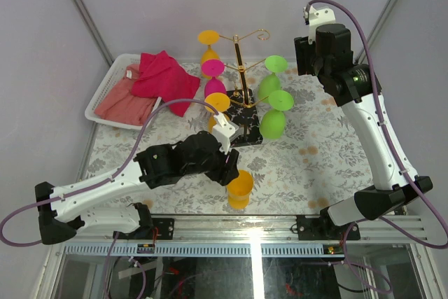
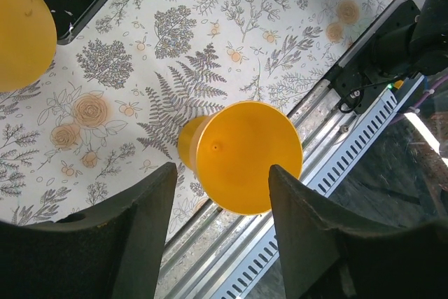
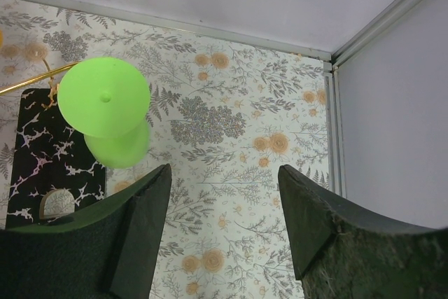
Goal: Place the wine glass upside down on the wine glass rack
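I'm hovering the left gripper (image 2: 222, 176), fingers apart, over the orange wine glass (image 1: 239, 188), lower centre | right gripper (image 3: 224, 173) hanging raised, fingers apart, upper right of the wine glass rack (image 1: 240, 68).

Both our arms out, both grippers spread.

Our left arm (image 1: 105, 187) reaches low from its base and ends just in front of the wine glass rack (image 1: 240, 68), the left gripper (image 2: 222, 173) pointing down with jaws parted. Our right arm (image 1: 378, 138) rises steeply, wrist high to the right of the rack, and the right gripper (image 3: 224, 173) faces mostly forward, jaws wide.
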Robot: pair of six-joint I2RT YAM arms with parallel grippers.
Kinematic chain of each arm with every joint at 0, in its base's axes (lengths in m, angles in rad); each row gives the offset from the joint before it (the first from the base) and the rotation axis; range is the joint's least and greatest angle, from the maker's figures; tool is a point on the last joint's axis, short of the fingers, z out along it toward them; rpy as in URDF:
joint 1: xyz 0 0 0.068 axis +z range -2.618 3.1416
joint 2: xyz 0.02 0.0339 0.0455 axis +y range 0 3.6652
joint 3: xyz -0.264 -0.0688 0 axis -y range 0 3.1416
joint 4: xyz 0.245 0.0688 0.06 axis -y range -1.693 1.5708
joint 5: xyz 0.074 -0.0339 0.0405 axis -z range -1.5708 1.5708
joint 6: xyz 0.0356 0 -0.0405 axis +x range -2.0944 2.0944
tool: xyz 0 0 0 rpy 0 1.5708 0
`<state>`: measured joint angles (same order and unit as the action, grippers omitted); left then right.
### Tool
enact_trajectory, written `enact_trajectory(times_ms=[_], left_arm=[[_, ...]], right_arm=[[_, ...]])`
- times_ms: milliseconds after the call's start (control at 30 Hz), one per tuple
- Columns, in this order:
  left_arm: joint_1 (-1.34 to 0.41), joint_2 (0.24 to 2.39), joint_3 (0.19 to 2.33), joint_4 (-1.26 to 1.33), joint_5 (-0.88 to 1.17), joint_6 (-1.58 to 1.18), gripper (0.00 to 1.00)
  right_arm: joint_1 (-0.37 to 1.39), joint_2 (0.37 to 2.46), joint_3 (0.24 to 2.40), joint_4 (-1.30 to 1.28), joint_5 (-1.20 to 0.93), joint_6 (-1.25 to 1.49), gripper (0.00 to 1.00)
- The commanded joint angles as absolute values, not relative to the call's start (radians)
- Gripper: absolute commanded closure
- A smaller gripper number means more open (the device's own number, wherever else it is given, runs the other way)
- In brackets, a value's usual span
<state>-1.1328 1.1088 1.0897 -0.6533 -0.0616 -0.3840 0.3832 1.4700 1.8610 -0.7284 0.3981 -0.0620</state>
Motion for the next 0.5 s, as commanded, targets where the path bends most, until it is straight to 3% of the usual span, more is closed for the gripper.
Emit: enact_trajectory(times_ms=[0,467], left_arm=[[-1.141,1.111,1.081,-0.649,-0.025,-0.377,0.46],[-1.141,1.166,1.045,-0.667,-0.028,-0.345,0.51]], right_arm=[[0.379,1.438,1.871,-0.732,0.407,-0.061,0.31],[0.377,1.436,1.877,-0.741,0.412,-0.059,0.31]])
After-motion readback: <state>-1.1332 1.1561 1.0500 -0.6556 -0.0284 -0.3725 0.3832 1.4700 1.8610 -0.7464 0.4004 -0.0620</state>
